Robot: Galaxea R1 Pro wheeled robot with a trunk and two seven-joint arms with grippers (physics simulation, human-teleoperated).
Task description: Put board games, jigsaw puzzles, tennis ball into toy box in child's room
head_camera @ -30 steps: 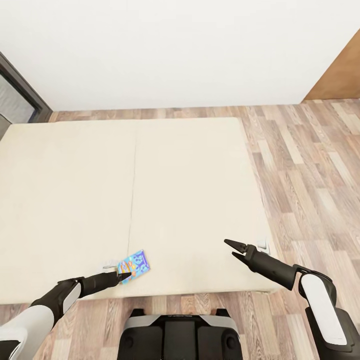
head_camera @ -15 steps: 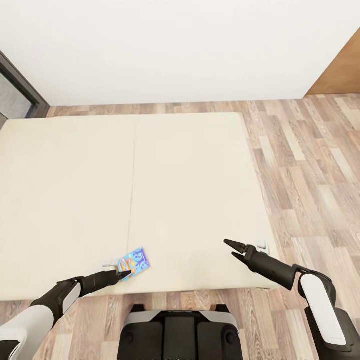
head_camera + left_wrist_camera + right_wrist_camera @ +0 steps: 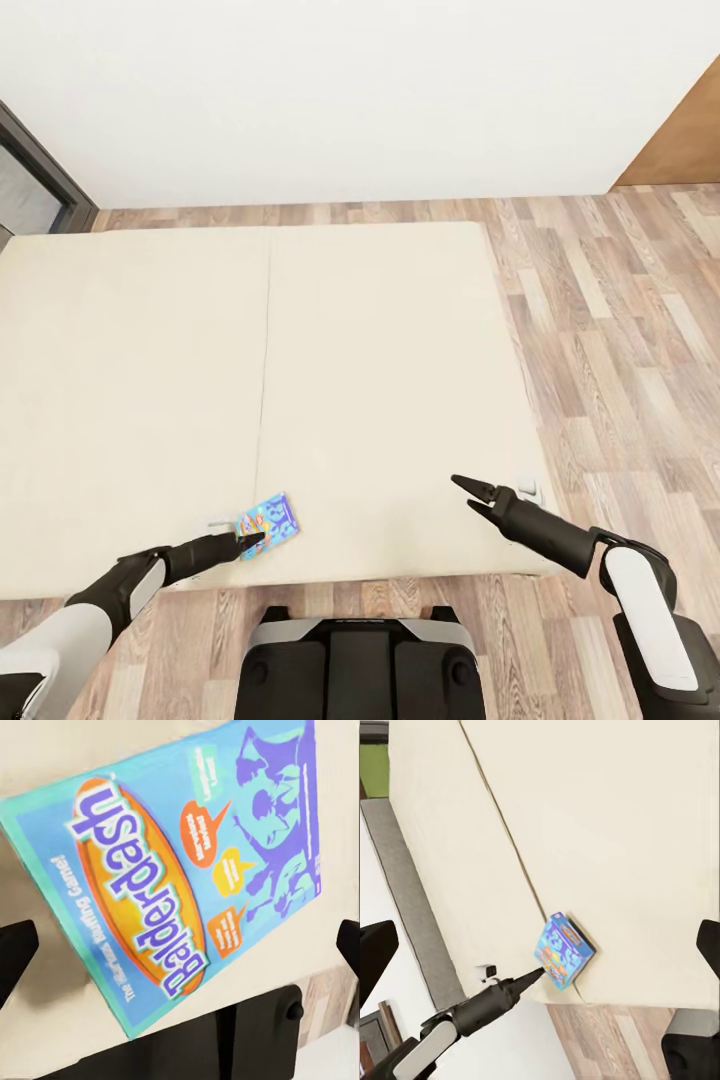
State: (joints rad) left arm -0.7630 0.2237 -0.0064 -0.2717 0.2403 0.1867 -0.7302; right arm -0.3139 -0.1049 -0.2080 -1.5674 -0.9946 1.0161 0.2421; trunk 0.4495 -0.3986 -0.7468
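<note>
- Small flat blue "Balderdash" board-game box (image 3: 268, 519) lies on the low wide beige bed mattress (image 3: 380, 380), approx 7 o'clock in head view, close to the mattress's near edge and just right of its centre seam.
- Left tool (image 3: 250, 541): black tips at the box's near-left corner, touching or almost; can't tell if spread or pressed together in head view. In left wrist view two dark fingertips (image 3: 15, 949) sit wide apart at either frame edge w/ the box (image 3: 187, 870) lying between them, not pinched – so spread.
- Right tool (image 3: 468, 495): approx 5 o'clock, over the mattress's near-right corner, fingers parted, nothing in them; well apart from the box.
- Right wrist view: box (image 3: 564, 949) near the bed edge, left arm's tip (image 3: 536, 975) at its corner.
- Wood-plank floor (image 3: 620, 330) to the right; white wall (image 3: 350, 90) at 12 o'clock.
</note>
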